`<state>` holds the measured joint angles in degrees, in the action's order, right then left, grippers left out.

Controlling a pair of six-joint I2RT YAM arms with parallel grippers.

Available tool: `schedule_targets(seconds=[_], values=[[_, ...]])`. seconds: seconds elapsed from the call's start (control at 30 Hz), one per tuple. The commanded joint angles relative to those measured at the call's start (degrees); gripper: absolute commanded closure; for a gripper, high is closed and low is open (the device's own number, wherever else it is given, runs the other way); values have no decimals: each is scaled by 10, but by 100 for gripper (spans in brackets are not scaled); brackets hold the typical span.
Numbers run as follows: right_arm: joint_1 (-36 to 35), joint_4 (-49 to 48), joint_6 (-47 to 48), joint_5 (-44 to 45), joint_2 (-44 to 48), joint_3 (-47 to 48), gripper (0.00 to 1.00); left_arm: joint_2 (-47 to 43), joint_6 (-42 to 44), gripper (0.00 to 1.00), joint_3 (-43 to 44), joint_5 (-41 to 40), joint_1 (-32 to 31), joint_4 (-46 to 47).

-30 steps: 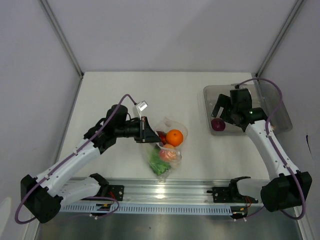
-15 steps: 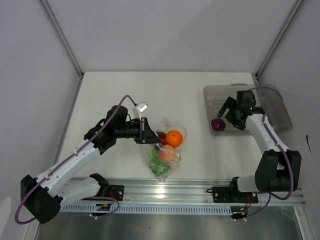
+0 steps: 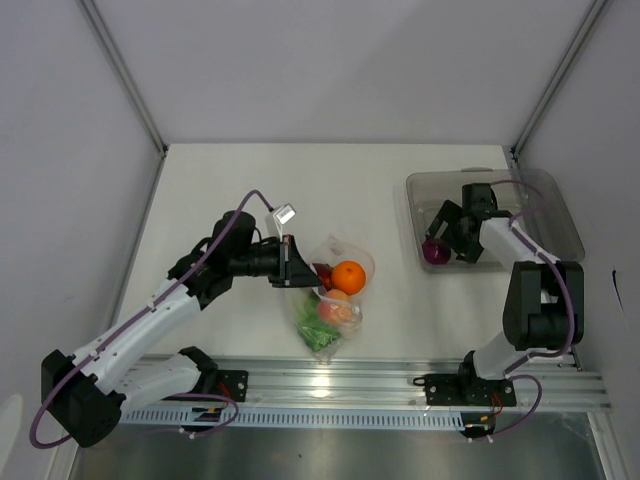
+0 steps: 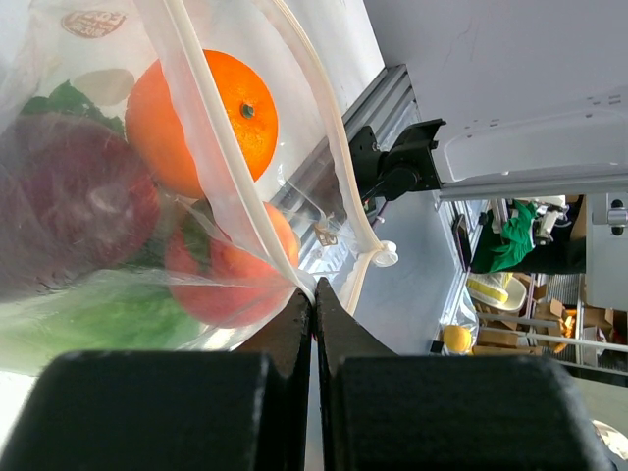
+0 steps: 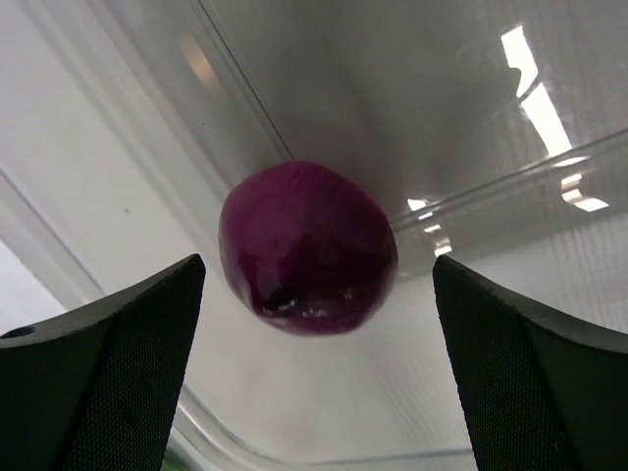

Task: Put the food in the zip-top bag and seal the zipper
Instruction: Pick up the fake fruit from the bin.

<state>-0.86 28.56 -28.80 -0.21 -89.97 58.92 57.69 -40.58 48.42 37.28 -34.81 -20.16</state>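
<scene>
The clear zip-top bag (image 3: 337, 292) lies on the table centre with its mouth open. Inside it are an orange (image 3: 349, 275), a peach-coloured fruit (image 3: 336, 309), a green cabbage (image 3: 317, 335) and a dark red fruit (image 3: 322, 271). My left gripper (image 3: 291, 262) is shut on the bag's edge; in the left wrist view its tips (image 4: 314, 294) pinch the zipper (image 4: 211, 147) strip beside the orange (image 4: 201, 118). My right gripper (image 3: 447, 233) stands open in the tray, a purple fruit (image 5: 307, 247) lying between and just ahead of its fingers (image 5: 118, 373).
The rigid clear tray (image 3: 558, 212) sits at the back right and holds the purple fruit (image 3: 436, 250) near its left wall. Grey walls close in the table on three sides. The metal rail (image 3: 330, 385) with both arm bases runs along the near edge.
The right arm has come down into the tray and turned its wrist a little, bringing the open gripper in line with the purple fruit. The left arm and the bag have stayed still.
</scene>
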Motion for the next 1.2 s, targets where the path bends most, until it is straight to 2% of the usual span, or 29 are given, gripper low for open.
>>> schedule_targets(seconds=[0.0, 0.4, 0.6, 0.63, 0.7, 1.0, 1.17], values=[[3, -18, 3, -15, -20, 2, 1, -12, -7, 100, -3, 14, 3, 20], [3, -33, 7, -33, -49, -10, 2, -8, -11, 99, -3, 15, 3, 23], [3, -36, 11, -52, -53, -4, 23, -10, -11, 99, -3, 13, 3, 21], [3, -34, 10, -56, -53, -2, 35, -11, -11, 99, -3, 13, 4, 21], [3, -31, 11, -52, -50, 4, 47, -11, -11, 99, -4, 13, 3, 21], [3, 19, 16, -15, -12, 61, 53, -11, -11, 100, -4, 13, 3, 21], [2, 48, 21, -29, 42, 110, 54, -12, -10, 100, -4, 12, 4, 19]])
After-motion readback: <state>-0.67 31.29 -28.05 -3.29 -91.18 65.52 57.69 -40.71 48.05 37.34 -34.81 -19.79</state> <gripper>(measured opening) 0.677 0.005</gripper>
